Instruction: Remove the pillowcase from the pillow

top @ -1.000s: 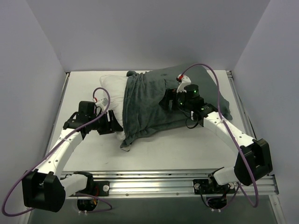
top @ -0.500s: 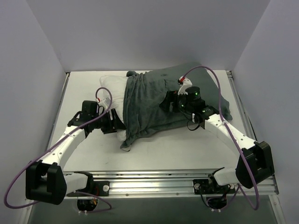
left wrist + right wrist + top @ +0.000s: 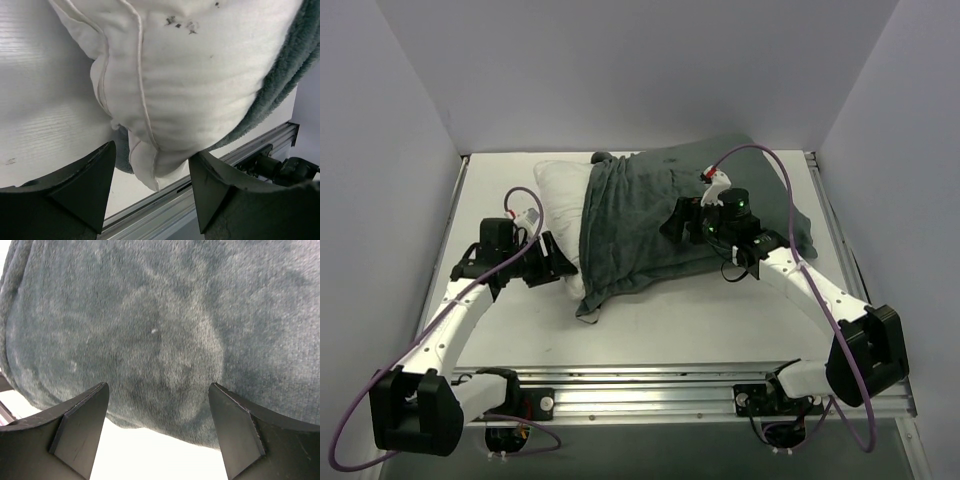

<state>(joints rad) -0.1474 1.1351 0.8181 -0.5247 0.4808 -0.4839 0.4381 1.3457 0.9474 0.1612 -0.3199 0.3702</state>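
Observation:
The pillowcase (image 3: 650, 215) shows its plain grey-green face and covers most of the pillow (image 3: 560, 195), whose white left end sticks out. No zebra stripes show. My left gripper (image 3: 563, 266) is open at the pillow's near left corner. In the left wrist view the white stitched corner (image 3: 145, 165) hangs between the open fingers (image 3: 80, 190) of that gripper (image 3: 150, 187). My right gripper (image 3: 674, 221) is open over the middle of the pillowcase. In the right wrist view grey plush fabric (image 3: 160, 340) bulges between its spread fingers (image 3: 235, 435), with the gripper (image 3: 157, 432) holding nothing.
White table (image 3: 720, 320) inside grey walls. A metal rail (image 3: 670, 385) runs along the near edge, also seen in the left wrist view (image 3: 200, 180). Purple cables (image 3: 790, 200) loop over both arms. The pillowcase's near left flap (image 3: 588, 305) lies on the table.
My left arm has drawn back slightly to the left, its gripper staying at the pillow's near corner. My right gripper has edged a little toward the pillowcase's near edge.

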